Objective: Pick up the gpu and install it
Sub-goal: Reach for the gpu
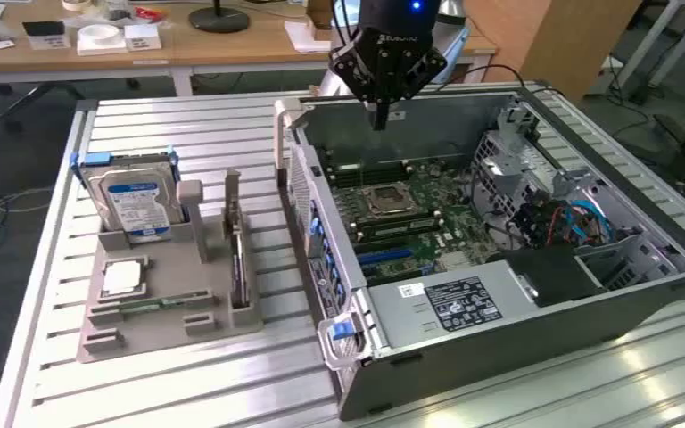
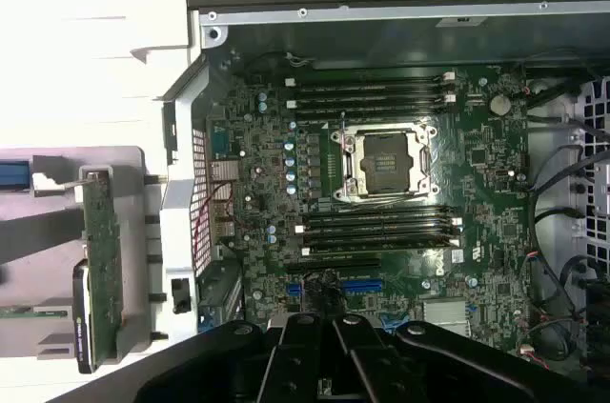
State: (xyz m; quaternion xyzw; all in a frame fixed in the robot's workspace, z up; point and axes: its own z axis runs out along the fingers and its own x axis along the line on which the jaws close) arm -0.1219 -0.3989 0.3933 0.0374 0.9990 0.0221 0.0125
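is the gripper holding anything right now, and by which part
Nothing is held. The gripper is shut and empty above the open computer case; the gpu stands on edge in the grey holder beside the case.

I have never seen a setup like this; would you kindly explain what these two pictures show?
The black device is the gripper at the end of a robot arm; its fingers are shut and hold nothing. One picture comes from a camera standing off the arm, the other from a camera on the wrist, looking down into the open computer case, where the motherboard lies. In the exterior view the gripper hangs over the case's far side. On the metal table, at the exterior view's left of the case, a grey holder keeps parts: a hard drive with a blue-white label and the gpu, a green card standing on edge. The gpu is not yet picked up.
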